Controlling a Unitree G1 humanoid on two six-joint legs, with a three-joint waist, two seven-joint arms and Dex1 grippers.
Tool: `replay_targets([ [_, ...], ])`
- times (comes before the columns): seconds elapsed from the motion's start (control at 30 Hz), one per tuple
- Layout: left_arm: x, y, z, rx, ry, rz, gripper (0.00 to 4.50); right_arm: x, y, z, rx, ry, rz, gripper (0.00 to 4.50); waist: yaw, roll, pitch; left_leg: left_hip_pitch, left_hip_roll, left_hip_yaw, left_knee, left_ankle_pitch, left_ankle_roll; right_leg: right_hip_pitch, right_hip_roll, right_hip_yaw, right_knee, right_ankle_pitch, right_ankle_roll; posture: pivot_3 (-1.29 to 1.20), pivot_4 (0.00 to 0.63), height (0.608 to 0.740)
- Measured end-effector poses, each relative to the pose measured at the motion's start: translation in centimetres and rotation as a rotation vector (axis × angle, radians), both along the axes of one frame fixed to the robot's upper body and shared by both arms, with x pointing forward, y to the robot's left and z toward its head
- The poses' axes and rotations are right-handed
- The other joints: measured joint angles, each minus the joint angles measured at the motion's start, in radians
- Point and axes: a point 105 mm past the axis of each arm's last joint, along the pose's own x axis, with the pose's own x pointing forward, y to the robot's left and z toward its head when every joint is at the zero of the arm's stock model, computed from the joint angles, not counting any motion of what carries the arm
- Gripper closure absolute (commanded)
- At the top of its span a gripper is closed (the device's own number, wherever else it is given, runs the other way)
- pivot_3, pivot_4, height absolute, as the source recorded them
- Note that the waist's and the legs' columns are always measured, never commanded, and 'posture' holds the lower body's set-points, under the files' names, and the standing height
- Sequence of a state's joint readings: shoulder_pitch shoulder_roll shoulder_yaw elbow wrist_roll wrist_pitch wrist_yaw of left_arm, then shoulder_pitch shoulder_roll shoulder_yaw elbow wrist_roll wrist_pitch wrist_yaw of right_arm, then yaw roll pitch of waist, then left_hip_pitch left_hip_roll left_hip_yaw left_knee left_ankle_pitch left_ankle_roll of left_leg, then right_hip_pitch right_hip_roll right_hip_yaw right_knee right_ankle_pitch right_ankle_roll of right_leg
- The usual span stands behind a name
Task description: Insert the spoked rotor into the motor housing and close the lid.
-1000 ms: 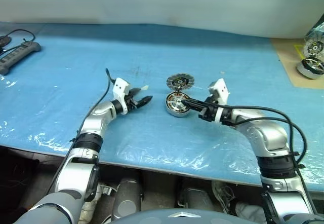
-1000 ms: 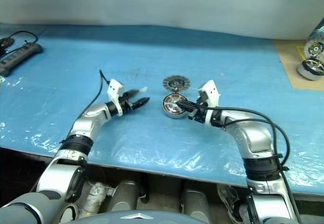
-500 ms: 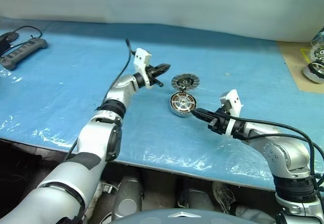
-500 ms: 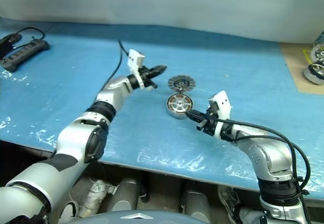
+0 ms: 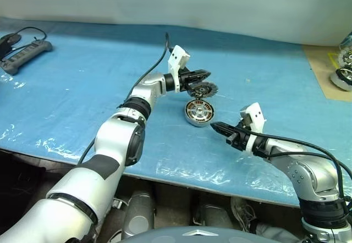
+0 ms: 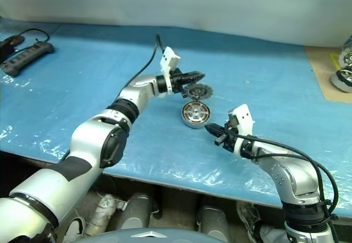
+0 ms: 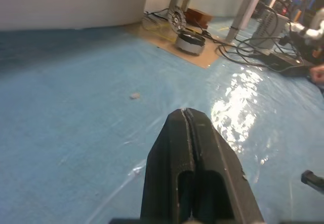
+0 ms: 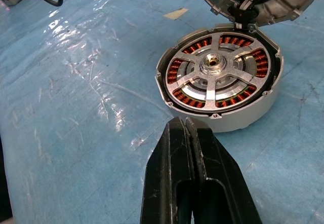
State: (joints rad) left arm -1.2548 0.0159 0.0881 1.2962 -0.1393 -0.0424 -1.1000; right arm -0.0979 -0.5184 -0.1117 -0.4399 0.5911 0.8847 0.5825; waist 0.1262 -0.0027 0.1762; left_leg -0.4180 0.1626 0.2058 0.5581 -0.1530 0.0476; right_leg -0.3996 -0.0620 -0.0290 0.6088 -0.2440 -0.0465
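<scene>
At the far left edge of the blue plastic-covered table [image 5: 71,78] a dark power strip [image 5: 25,50] lies with its cable, well apart from the work. The left gripper [image 5: 204,76] reaches in level from the left with its two black fingers pressed together and empty; its tips sit at the far, upper rim of the lid [image 5: 203,89], which looks like a setup for nudging the lid over rather than pinching it. The lid stands tilted, hinged open behind the motor housing [image 5: 199,112], its toothed, segmented face turned toward the robot and upward, its flat plane leaning rather than lying down; from the right wrist view its lower edge meets the housing's far rim at a small black joint. The housing rests flat on the table with its open side up, so its axis runs straight up. The spoked rotor [image 8: 217,73] already lies seated inside it, spokes spread level over the copper windings and the hub centred, which suggests the insertion is done and only the closing remains. To the right, the right gripper [image 5: 217,127] is drawn shut on nothing, its tips pointing at the housing from just beside it without touching, seemingly parked clear so the lid has room to swing down. At the far right, on a brown board [image 5: 322,70], sit other silver motor units [image 5: 342,77], out of play.
</scene>
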Motion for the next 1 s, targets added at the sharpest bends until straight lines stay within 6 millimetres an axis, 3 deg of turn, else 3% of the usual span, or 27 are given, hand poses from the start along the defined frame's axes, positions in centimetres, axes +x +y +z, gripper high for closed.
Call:
replay_targets([
  [0.17,-1.5,-0.2,-2.3,0.118,0.011,-0.122,4.48,-0.1,-0.4,-0.1,-0.009,0.000,-0.020,4.50,0.001,0.000,0.000,0.000,0.000,0.000,0.001,0.000,0.001,0.001,0.000,0.000,0.000,0.000,0.000,0.00,0.150,0.740],
  [0.4,-4.0,-0.4,-3.9,0.225,-0.023,-0.338,4.48,-0.5,-1.6,0.4,-0.018,-0.013,-0.048,4.50,0.005,0.000,0.000,0.000,0.000,0.000,0.002,-0.001,0.001,0.001,-0.001,0.000,0.000,0.000,0.000,0.00,0.150,0.740],
  [0.63,-4.9,0.1,-7.3,0.347,-0.070,-0.358,4.48,-1.2,-2.4,0.8,-0.070,-0.019,-0.019,4.50,0.004,0.001,0.000,0.000,0.000,0.000,0.003,-0.001,0.002,0.002,-0.001,-0.001,0.000,0.000,0.000,0.00,0.150,0.740],
  [0.8,-4.6,0.9,-7.7,0.355,-0.090,-0.337,4.48,-0.1,-2.1,2.1,-0.087,-0.088,-0.019,4.50,0.000,0.001,0.000,0.005,0.000,-0.001,0.003,-0.001,0.001,0.007,-0.001,-0.001,-0.001,0.000,0.000,0.00,0.150,0.740],
  [1.0,-5.0,2.2,-7.9,0.345,-0.097,-0.372,4.48,1.0,-1.2,2.3,-0.076,-0.103,0.003,4.50,0.001,0.001,0.000,0.008,0.000,-0.001,0.002,-0.001,0.001,0.010,-0.001,-0.001,-0.002,0.000,0.000,0.00,0.150,0.740],
])
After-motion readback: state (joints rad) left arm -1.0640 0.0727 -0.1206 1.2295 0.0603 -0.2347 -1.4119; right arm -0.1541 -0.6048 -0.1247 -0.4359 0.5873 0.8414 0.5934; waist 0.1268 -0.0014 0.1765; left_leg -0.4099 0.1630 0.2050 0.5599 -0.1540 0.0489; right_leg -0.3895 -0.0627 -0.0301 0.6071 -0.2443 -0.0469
